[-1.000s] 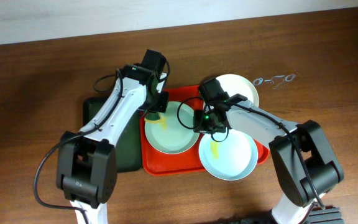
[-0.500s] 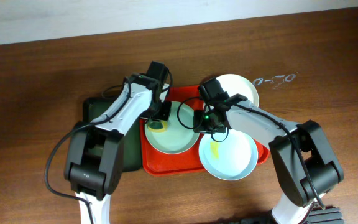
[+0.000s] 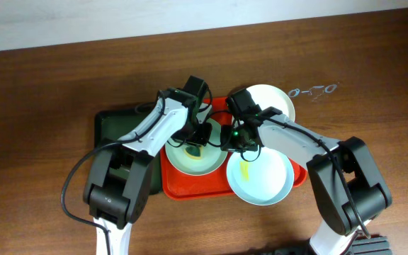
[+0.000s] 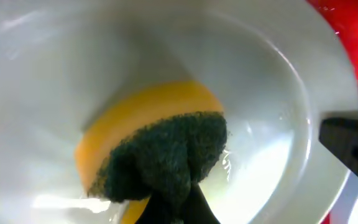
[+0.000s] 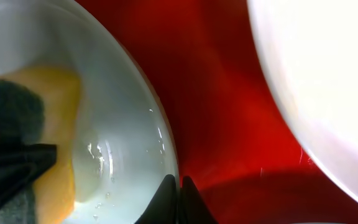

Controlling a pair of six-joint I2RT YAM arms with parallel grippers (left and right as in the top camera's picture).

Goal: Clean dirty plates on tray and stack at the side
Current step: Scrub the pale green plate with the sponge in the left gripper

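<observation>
Scrubbing is advanced: the sponge (image 4: 154, 155) gripped by left fingers (image 4: 176, 210) is swept inward over the mint plate (image 3: 184, 161) pinched by right fingers (image 5: 179, 196)

Yellow sponge (image 4: 154, 155) w/ green scrub pad; dk green tray (image 3: 110, 125) on wood table (image 3: 48, 85).

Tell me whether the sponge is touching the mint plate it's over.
Touching. The left wrist view shows the sponge pressed into the wet basin of the mint plate, with no gap under its yellow edge.
</observation>
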